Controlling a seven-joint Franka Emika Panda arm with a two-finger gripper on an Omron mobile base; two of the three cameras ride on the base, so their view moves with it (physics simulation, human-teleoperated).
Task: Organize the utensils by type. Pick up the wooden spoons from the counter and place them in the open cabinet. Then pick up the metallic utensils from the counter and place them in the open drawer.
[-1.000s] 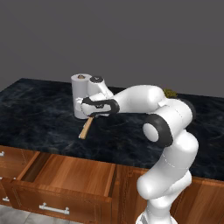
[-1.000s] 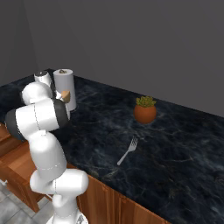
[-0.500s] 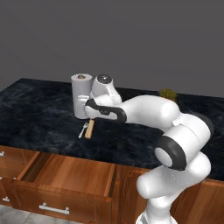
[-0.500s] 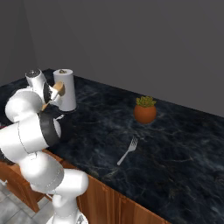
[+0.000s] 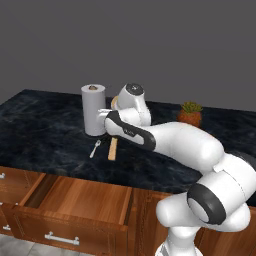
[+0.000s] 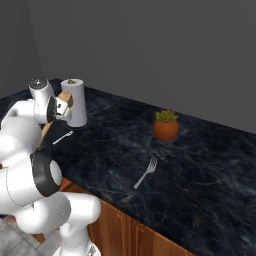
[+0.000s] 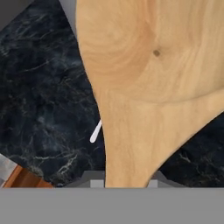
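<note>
Hand view puts a wooden spoon point(image 7: 144, 87) right in front of us: its neck runs down between our gripper point(image 7: 121, 184) fingertips, which pinch it from either side, and its round bowl fans out large above them. Behind the spoon we see the black counter point(image 7: 39, 100) and a thin silver sliver of a fork handle point(image 7: 96, 131) lying on it.

From the left base view, our gripper point(image 5: 114, 107) sits just beside the paper towel roll point(image 5: 93, 109), with the spoon's point(image 5: 113, 148) handle slanting down toward the counter point(image 5: 40, 125); whether its end touches the stone we cannot tell. A small fork point(image 5: 95, 148) lies on the counter just left of that handle. Below the counter edge the drawer point(image 5: 75, 200) stands pulled out.

In the right base view a second fork point(image 6: 146, 172) lies well apart, out in the middle of the counter, near a potted plant point(image 6: 166, 125).
</note>
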